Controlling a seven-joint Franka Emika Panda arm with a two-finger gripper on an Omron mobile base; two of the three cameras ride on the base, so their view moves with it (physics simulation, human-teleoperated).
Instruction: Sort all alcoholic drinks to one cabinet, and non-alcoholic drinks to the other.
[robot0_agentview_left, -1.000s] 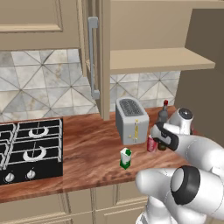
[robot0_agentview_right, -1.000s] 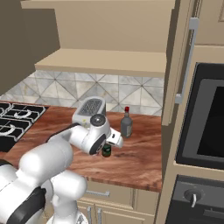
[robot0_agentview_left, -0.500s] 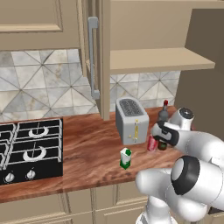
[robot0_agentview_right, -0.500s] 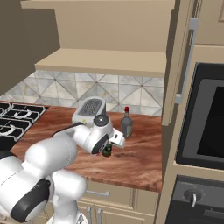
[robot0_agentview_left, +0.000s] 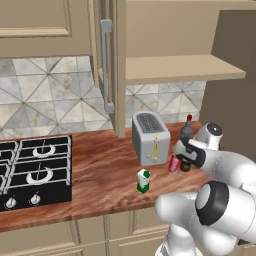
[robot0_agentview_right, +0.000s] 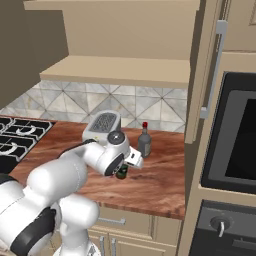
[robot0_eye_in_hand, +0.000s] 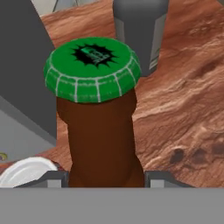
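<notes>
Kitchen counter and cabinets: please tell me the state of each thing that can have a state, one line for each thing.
beer bottle: upright on the counter, green cap on, between the gripper's finger tips
gripper: around the bottle's neck; cannot tell if closed
grey glass bottle: upright, red cap on
red soda can: upright beside the toaster
carton: upright
cabinet door: open
shelf: bare

Beer bottle (robot0_eye_in_hand: 98, 127) hemmed in: toaster (robot0_agentview_left: 149, 138) close left, soda can (robot0_agentview_left: 174, 163) beside, grey bottle (robot0_agentview_right: 144, 141) just behind. Countertop (robot0_agentview_right: 165, 180) right and near side open. Cabinet shelf (robot0_agentview_left: 180, 68) overhead bare.
</notes>
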